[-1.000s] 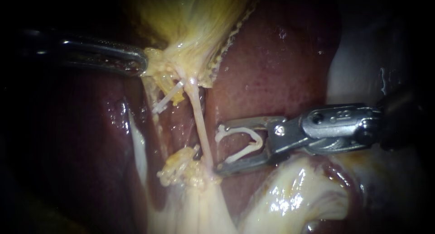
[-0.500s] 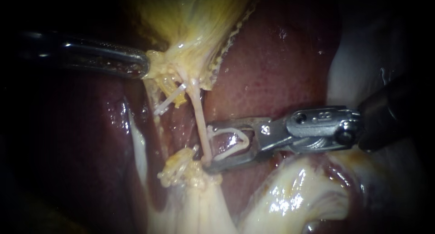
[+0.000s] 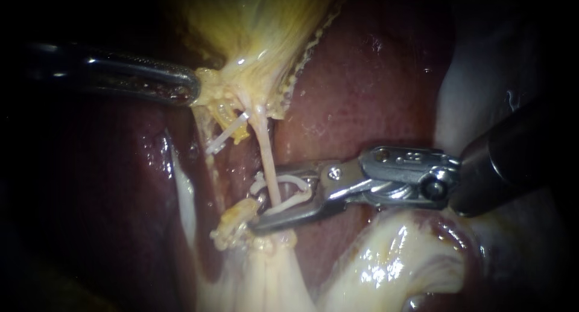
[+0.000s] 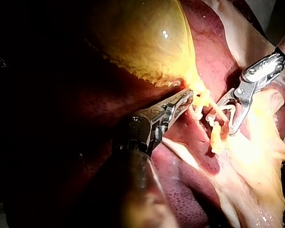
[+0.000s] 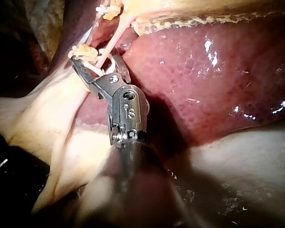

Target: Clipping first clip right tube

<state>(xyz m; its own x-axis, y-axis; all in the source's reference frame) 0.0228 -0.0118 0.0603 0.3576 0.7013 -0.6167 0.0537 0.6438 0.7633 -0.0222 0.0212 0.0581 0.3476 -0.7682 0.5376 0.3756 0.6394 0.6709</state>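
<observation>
Where I hold: left tool (image 3: 187, 85) pinching gallbladder (image 3: 265, 40)
My right tool (image 3: 265, 197): gripping open clip (image 3: 292, 180) astride right tube (image 3: 263, 149)

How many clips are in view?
2. One closed clip near the left instrument; one open clip in the right instrument's jaws, around the tube. Others may be hidden.

The right tube (image 3: 267, 158) is being straddled by the right instrument (image 3: 258, 204), its jaws being held apart by the clip (image 3: 292, 179) gripped between them. Above them a bare stretch of tube is being left free. Approach from the left is being barred by the left instrument (image 3: 193, 89), clamped on the gallbladder (image 3: 259, 34).
</observation>
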